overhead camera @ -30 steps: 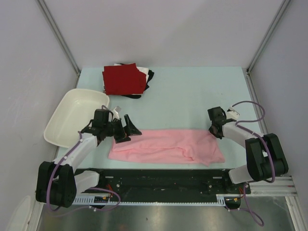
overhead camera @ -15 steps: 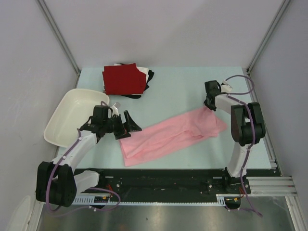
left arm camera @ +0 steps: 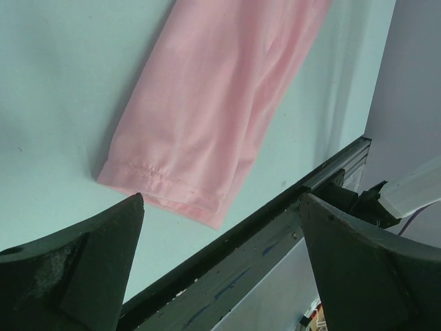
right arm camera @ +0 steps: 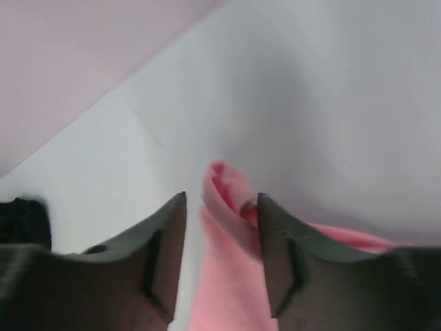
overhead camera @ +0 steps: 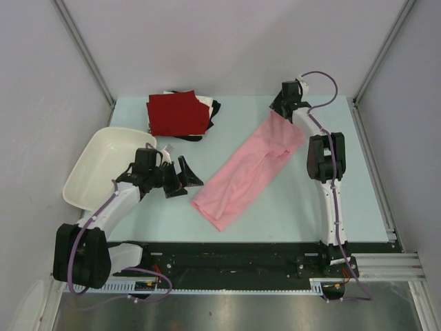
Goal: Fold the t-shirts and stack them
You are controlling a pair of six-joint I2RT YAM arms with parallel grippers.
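Observation:
A light pink t-shirt (overhead camera: 248, 169) lies folded into a long strip, running diagonally from near the table's middle front to the far right. My right gripper (overhead camera: 280, 113) is at the strip's far end. Its jaws stand apart in the right wrist view, right gripper (right arm camera: 220, 196), with a rolled pink fold (right arm camera: 231, 207) between them that leans on one finger and leaves a gap at the other. My left gripper (overhead camera: 186, 181) hovers wide open just left of the strip's near end (left arm camera: 213, 103), holding nothing. A dark red t-shirt (overhead camera: 177, 114) tops a folded stack with white (overhead camera: 204, 102) and black (overhead camera: 215, 108) edges showing.
A white plastic tub (overhead camera: 103, 165) sits at the table's left edge beside my left arm. A black rail (left arm camera: 275, 221) runs along the table's near edge. Grey walls close in the table on three sides.
My right gripper has dragged the pink shirt's right end from the near right to the far side, swinging the strip diagonal, and its jaws have parted. The left arm has barely moved.

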